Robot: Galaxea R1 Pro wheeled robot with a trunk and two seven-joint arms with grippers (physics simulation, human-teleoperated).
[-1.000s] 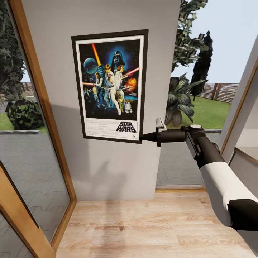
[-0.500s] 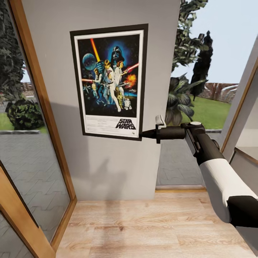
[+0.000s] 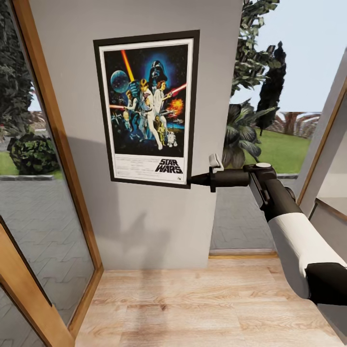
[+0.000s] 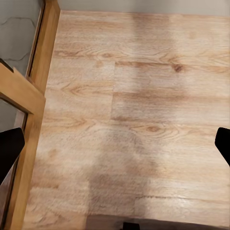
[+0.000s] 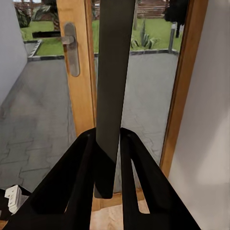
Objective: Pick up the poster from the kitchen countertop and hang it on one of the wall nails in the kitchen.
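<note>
The poster [image 3: 147,108] has a matt black frame and glossy printed paper. The wall [image 3: 144,226] is smooth, matt grey plaster. The floor [image 4: 143,110] is light grained wood planks. The right end effector [image 5: 106,165] looks like smooth black plastic.

The grey wall [image 3: 140,226] is faced by the head view from above, at middling range, with the poster [image 3: 147,108] seen flat-on. The same poster [image 5: 112,96] is viewed edge-on and very closely from the right wrist, along that wall. The wooden floor [image 4: 134,120] below it is looked down on from the left wrist; this floor [image 3: 202,303] is shared with the head view.
</note>
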